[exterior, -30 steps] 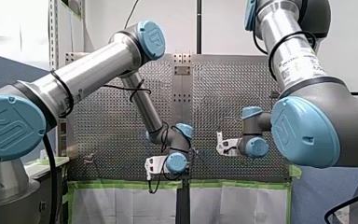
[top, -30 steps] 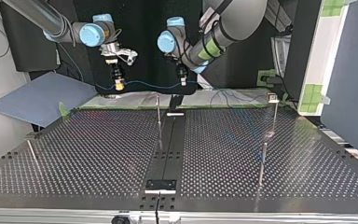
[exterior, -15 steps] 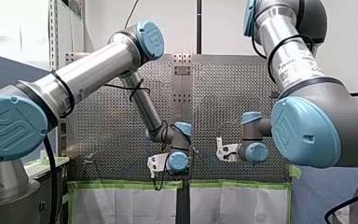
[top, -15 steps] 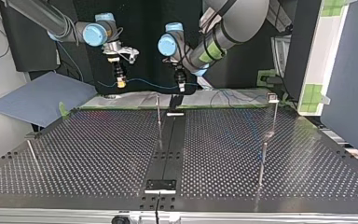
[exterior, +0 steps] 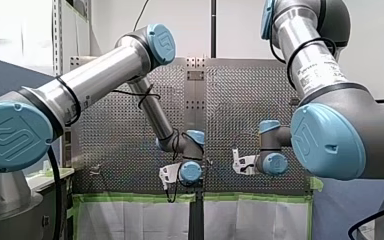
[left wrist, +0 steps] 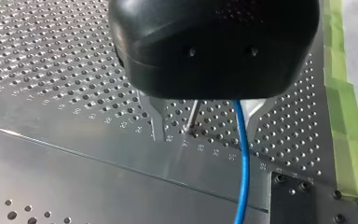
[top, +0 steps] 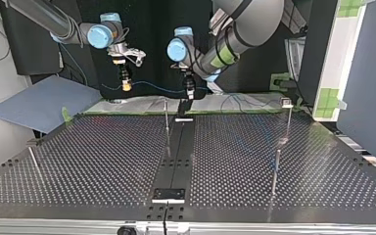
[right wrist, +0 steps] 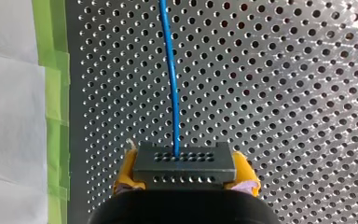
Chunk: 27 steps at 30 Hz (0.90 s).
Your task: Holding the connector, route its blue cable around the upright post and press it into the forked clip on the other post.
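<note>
Right claw point(right wrist: 185, 173): clamped on the connector point(right wrist: 184, 163), with one of its yellow pads point(right wrist: 123, 177) against each side.
Connector: a dark block with rows of small holes, sitting square between the pads.
Cable point(right wrist: 169, 70): blue. It leaves the connector's face straight ahead of the right claw, runs across to the left claw point(left wrist: 205, 123) and passes between its fingers, close to one of them.
Left claw: its metal fingers point(left wrist: 156, 119) are spread wide, far wider than the cable.
Post point(left wrist: 192, 117): thin and upright, ahead of the left claw between its fingers, just beside the cable.
Far post point(top: 288, 122): has a small head and stands well off beside the left claw, away from the right claw. Too small to tell a fork.
Table point(right wrist: 284, 93): perforated metal under both claws, with green tape point(right wrist: 56, 93) along its edge beside the right claw.
</note>
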### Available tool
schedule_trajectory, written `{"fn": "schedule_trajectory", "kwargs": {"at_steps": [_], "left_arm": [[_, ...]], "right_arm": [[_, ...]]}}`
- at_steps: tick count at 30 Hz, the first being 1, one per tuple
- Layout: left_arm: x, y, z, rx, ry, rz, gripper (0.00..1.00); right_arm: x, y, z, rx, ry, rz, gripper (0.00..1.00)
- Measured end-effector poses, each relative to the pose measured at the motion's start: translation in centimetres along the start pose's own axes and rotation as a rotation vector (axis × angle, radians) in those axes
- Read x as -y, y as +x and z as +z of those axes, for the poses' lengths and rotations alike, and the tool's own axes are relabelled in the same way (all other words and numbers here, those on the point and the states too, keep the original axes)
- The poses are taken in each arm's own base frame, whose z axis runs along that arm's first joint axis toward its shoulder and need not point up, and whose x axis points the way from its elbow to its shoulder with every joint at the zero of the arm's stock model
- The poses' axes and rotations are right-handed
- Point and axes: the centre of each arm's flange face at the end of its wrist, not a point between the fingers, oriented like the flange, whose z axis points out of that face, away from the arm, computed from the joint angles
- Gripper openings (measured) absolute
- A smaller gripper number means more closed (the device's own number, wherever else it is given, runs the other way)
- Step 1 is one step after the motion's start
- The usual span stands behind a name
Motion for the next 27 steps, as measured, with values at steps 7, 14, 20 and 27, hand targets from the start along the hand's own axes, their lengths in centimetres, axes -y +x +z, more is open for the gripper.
{"fn": "schedule_trajectory", "kwargs": {"at_steps": [7, 14, 20, 27], "left_arm": [[0.2, 0.0, 0.3, 0.002, 0.024, 0.004, 0.25], [0.2, 0.0, 0.3, -0.003, 0.027, 0.024, 0.0], [0.1, 0.1, -0.2, -0.011, 0.014, 0.054, 0.0], [0.3, 0.2, -0.9, -0.002, -0.015, 0.115, 0.0]], "right_arm": [[0.0, 0.0, 0.0, -0.001, 0.001, -0.001, 0.0], [0.0, 0.1, 0.1, -0.007, -0.001, 0.003, 0.0], [-0.5, 0.2, 0.3, -0.022, -0.011, 0.016, 0.0], [-1.2, -0.1, 0.8, -0.05, -0.025, 0.038, 0.0]]}}
